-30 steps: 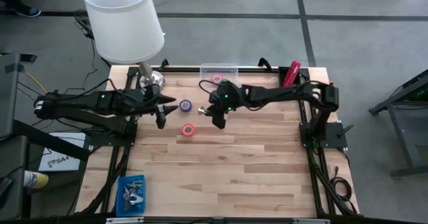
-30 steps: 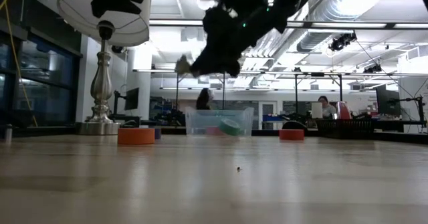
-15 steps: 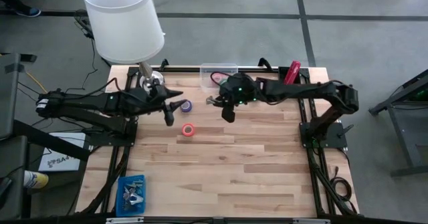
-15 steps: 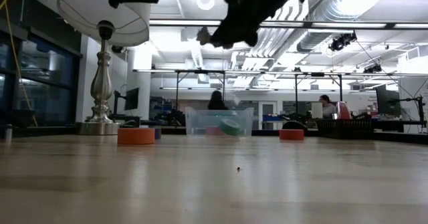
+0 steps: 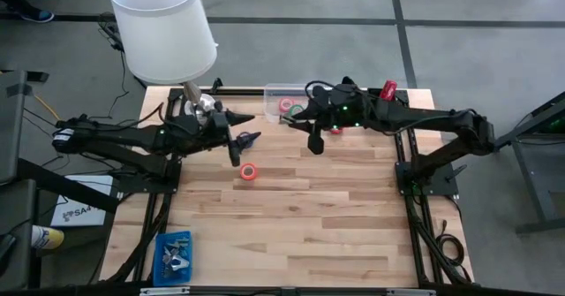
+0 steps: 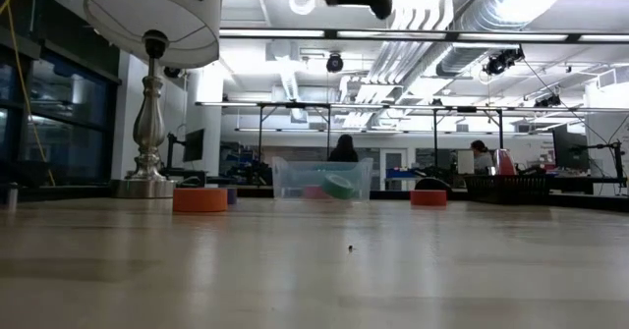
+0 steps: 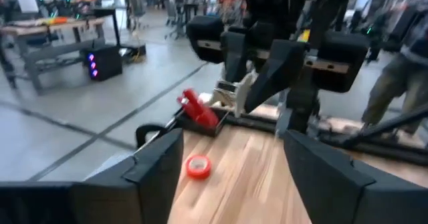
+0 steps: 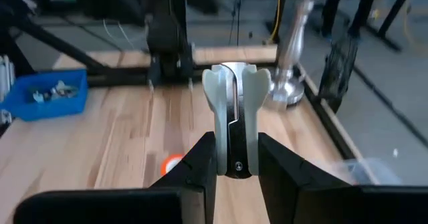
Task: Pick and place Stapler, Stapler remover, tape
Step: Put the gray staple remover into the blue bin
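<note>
My right gripper [image 5: 311,141] is high over the far middle of the table, shut on the pale staple remover [image 8: 231,110], beside the clear box [image 5: 290,94]. That box holds a pink tape roll [image 5: 286,104] and a green one [image 5: 297,110]. My left gripper [image 5: 243,144] hovers open to the left of it, touching nothing. A red tape roll [image 5: 248,170] lies flat on the wood nearer me, another [image 5: 335,130] under the right arm. The red stapler [image 5: 387,91] lies at the far right edge. The purple roll is partly hidden in the high view. My right gripper pinches the staple remover between its two fingers at the dark hinged end [image 8: 231,162]. The two pale wings [image 8: 217,87] stick out beyond the fingertips. The remover is lifted clear of the table, as the left wrist view [image 7: 237,93] also shows.
A lamp with a white shade [image 5: 163,26] and silver base [image 5: 201,106] stands at the far left corner. A blue bin of small metal pieces [image 5: 172,254] sits at the near left corner. Bare wood covers the middle and near right of the table [image 5: 335,225].
My right gripper has risen and moved toward the table's far right, in front of the clear box, carrying the staple remover along. My left gripper has also risen and shifted rightward, over the spot where the purple roll lies.
</note>
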Available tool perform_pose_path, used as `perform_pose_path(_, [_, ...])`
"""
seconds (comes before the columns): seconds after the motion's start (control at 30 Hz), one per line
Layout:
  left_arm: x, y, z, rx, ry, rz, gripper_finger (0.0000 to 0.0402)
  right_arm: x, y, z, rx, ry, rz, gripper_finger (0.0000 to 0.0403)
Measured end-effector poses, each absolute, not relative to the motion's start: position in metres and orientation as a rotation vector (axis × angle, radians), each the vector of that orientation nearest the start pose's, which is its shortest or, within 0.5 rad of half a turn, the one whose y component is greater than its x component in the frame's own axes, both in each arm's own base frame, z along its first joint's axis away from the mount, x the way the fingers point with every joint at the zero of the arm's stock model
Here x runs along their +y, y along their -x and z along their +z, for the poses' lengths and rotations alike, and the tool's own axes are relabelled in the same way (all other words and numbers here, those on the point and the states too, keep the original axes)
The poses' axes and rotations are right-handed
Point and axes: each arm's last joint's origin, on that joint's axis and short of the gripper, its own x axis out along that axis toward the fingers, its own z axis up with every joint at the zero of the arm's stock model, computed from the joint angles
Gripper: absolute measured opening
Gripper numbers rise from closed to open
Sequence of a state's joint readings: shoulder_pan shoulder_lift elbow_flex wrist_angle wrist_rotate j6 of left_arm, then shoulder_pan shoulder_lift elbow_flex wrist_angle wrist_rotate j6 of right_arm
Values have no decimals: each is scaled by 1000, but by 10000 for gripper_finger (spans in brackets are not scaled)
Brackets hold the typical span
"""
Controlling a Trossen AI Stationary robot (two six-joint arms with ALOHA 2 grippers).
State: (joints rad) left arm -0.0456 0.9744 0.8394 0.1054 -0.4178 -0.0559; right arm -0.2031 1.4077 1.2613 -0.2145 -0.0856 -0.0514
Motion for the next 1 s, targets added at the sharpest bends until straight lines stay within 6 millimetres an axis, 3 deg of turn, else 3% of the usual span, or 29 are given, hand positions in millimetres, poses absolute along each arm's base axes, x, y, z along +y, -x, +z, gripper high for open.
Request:
perform_pose_path(0.33, [1, -241, 350, -147, 78, 363, 276, -57, -302, 387, 122, 71, -19, 74])
perform_pose_path(0.73, [1, -249, 351, -219, 114, 365, 276, -56, -303, 391, 73, 117, 38, 74])
perform_pose_path(1.0, [0, -248, 355, -258, 137, 345, 276, -58, -323, 383, 14, 128, 87, 74])
